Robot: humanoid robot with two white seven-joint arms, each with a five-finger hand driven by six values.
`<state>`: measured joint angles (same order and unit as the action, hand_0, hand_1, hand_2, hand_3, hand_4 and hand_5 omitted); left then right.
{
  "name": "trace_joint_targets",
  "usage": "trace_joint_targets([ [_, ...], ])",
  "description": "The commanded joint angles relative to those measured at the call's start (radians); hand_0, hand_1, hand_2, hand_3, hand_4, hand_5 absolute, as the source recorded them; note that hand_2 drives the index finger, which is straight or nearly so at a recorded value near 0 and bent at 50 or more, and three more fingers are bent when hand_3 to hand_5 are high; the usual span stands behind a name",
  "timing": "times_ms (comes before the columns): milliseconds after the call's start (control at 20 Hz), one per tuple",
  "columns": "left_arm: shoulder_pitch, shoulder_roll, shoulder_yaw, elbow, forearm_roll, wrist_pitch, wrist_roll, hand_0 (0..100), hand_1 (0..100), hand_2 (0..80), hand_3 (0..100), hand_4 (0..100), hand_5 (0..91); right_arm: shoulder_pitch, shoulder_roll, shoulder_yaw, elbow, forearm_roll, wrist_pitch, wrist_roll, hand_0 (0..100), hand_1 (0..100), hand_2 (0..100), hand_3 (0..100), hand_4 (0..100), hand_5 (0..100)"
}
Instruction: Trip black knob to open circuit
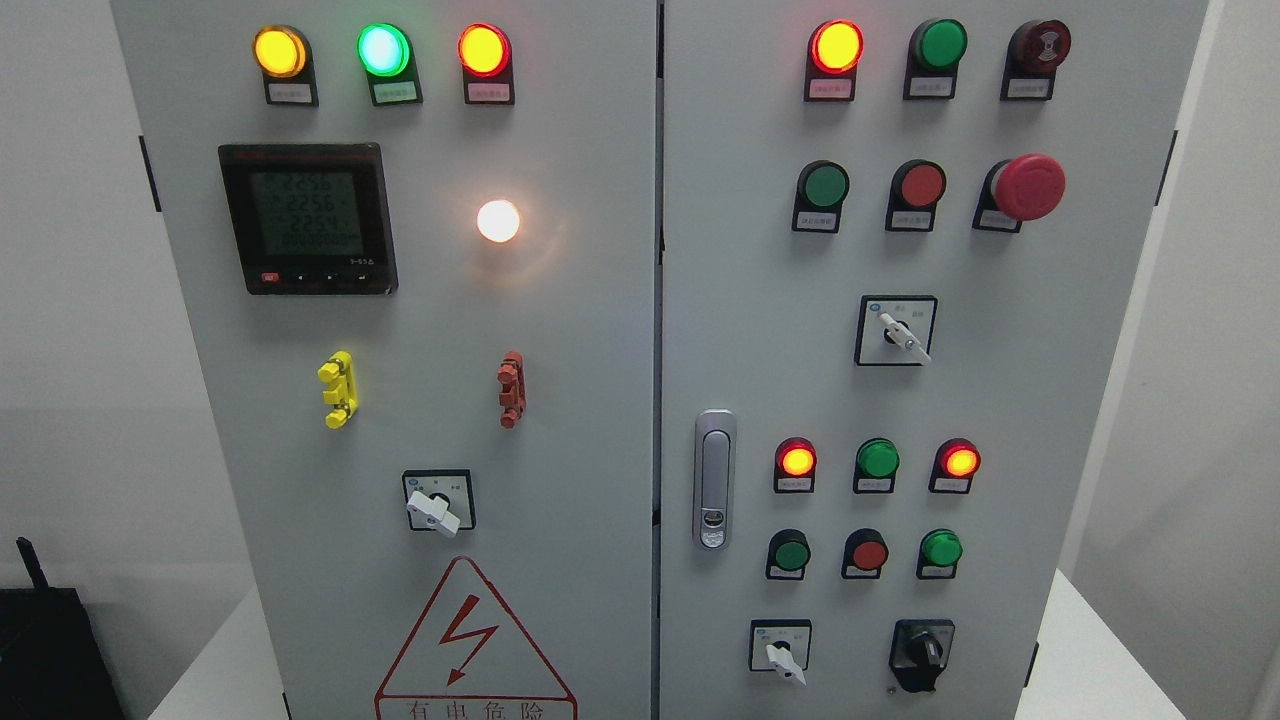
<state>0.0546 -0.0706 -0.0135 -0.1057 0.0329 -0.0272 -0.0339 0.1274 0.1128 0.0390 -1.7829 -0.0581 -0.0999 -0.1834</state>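
Observation:
The black knob [922, 652] sits at the lower right of the right-hand cabinet door [1050, 400], on a black square base, its handle pointing roughly straight up and down. To its left is a white selector switch [783, 655]. No robot hand or arm shows anywhere in the head view.
The grey control cabinet carries lit indicator lamps, push buttons, a red mushroom stop button [1026, 186], a door latch [714, 480], two more white selector switches [903, 334] [434, 510], a digital meter [307, 218] and a shock warning triangle [470, 640]. A black object [50, 650] stands at lower left.

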Motion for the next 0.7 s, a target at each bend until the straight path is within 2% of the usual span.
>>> trace_joint_targets([
  [0,-0.002,0.000,0.001,0.000,0.002,-0.002,0.000,12,39,0.0,0,0,0.0,-0.015,-0.001,-0.004,-0.035,-0.005,0.002,0.004,0,7,0,100,100,99],
  [401,-0.002,0.000,0.001,0.000,0.002,-0.002,0.000,12,39,0.0,0,0,0.0,-0.031,-0.001,-0.002,-0.040,-0.005,0.006,0.004,0,7,0,100,100,99],
  [651,-0.002,-0.002,0.001,0.000,0.002,-0.002,0.000,12,39,0.0,0,0,0.0,-0.060,0.001,0.001,-0.043,-0.005,0.034,0.004,0,7,0,100,100,99],
])
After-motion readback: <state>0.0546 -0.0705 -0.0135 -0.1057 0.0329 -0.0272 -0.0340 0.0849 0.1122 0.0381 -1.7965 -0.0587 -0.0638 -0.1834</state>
